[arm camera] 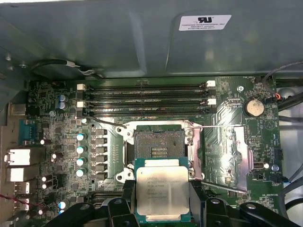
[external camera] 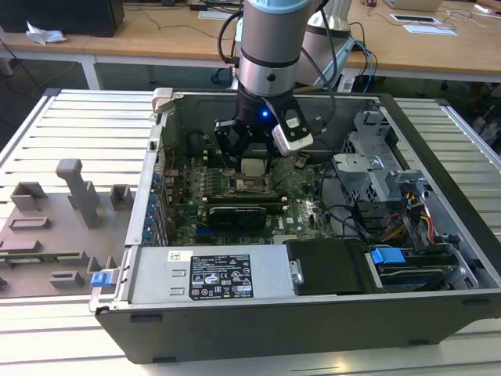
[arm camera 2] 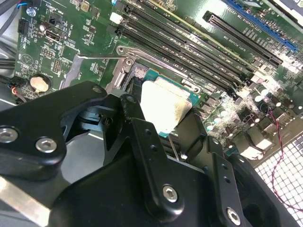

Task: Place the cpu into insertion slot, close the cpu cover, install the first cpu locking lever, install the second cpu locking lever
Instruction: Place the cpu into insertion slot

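Gripper [arm camera: 162,198] clamped on cpu [arm camera: 162,184]; in the exterior view, insertion slot [external camera: 250,186] sits at its 6 o'clock. I judge level, square alignment essential.

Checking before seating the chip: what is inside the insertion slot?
The insertion slot looks empty, its dark contact bed bare. One edge is covered by the cpu, held in the gripper.

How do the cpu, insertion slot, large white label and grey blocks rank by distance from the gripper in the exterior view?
1. cpu, held in the gripper.
2. insertion slot, just beneath it.
3. large white label, on silver box.
4. grey blocks, exterior view's left.
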Robot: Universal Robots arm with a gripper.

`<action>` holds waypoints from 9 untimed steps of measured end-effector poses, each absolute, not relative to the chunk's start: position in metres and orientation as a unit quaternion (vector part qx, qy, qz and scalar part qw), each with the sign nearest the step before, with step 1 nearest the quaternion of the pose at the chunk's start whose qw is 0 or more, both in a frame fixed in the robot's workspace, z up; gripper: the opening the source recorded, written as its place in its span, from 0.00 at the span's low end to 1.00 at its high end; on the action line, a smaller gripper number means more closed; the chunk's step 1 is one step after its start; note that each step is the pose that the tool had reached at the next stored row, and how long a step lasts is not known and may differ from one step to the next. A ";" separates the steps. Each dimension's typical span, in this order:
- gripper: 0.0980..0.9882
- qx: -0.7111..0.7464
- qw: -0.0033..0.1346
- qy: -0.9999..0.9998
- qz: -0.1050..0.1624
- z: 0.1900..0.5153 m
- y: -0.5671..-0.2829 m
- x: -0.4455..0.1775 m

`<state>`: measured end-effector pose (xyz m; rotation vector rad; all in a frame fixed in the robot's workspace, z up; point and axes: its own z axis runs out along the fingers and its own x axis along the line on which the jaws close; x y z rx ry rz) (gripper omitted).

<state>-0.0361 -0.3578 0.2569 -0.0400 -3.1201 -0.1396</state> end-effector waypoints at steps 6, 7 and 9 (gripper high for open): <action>0.50 -0.013 0.009 -0.999 -0.045 0.254 -0.358 -0.036; 0.50 -0.013 0.009 -0.999 -0.045 0.254 -0.358 -0.036; 0.50 -0.013 0.009 -0.999 -0.045 0.253 -0.358 -0.036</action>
